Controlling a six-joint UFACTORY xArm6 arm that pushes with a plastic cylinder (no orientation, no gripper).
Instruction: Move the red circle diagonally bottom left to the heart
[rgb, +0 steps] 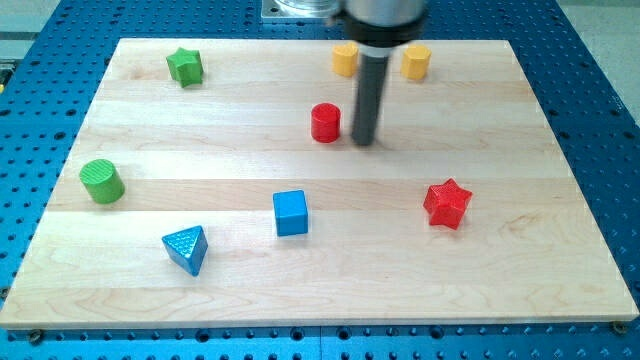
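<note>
The rod's tip (365, 141) rests on the wooden board (520, 270); it is a bare rod with nothing to open, close or grasp. Just to the view's left of it sits the red circle (325, 123), a short glossy cylinder standing upright, close beside the tip. Below the tip lies wide bare wood, bounded by the blue cube (290, 212) and red star (446, 203). Behind the rod, near the board's top edge, sit two yellow blocks (416, 62).

A straight, dark grey cylindrical rod ending at my tip (365, 141), hanging from a wider black collar under a silver housing
</note>
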